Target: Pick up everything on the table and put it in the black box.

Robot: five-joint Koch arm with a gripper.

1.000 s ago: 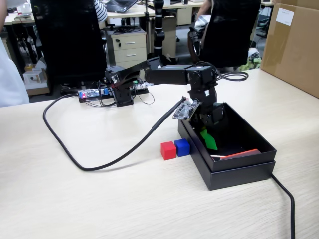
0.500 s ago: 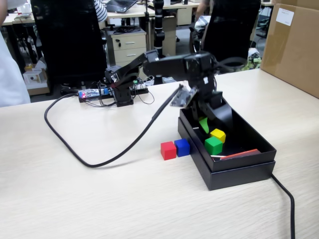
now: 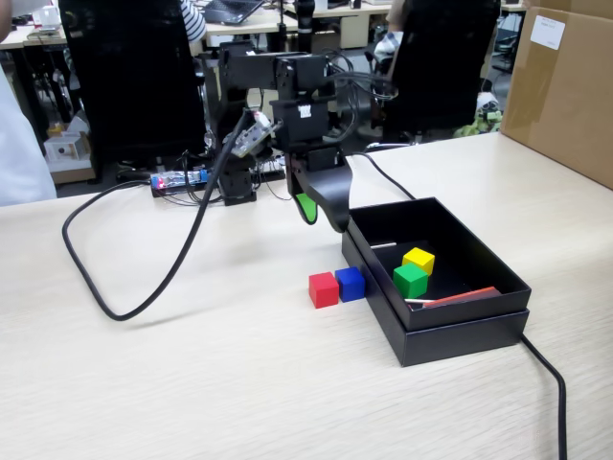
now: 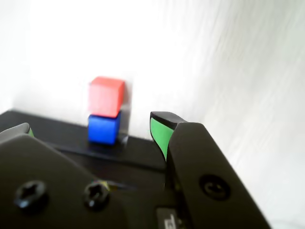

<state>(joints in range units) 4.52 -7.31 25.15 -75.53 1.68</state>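
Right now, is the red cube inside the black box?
No, the red cube sits on the table beside the blue cube, outside the black box.

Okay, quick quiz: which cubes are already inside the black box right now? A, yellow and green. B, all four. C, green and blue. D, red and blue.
A: the yellow cube and green cube sit inside the black box, while the red cube and blue cube rest on the table beside it.

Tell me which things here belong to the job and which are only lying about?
Job: red cube, blue cube, green cube, yellow cube, black box.
Lying about: black cable, brown carton, circuit board.
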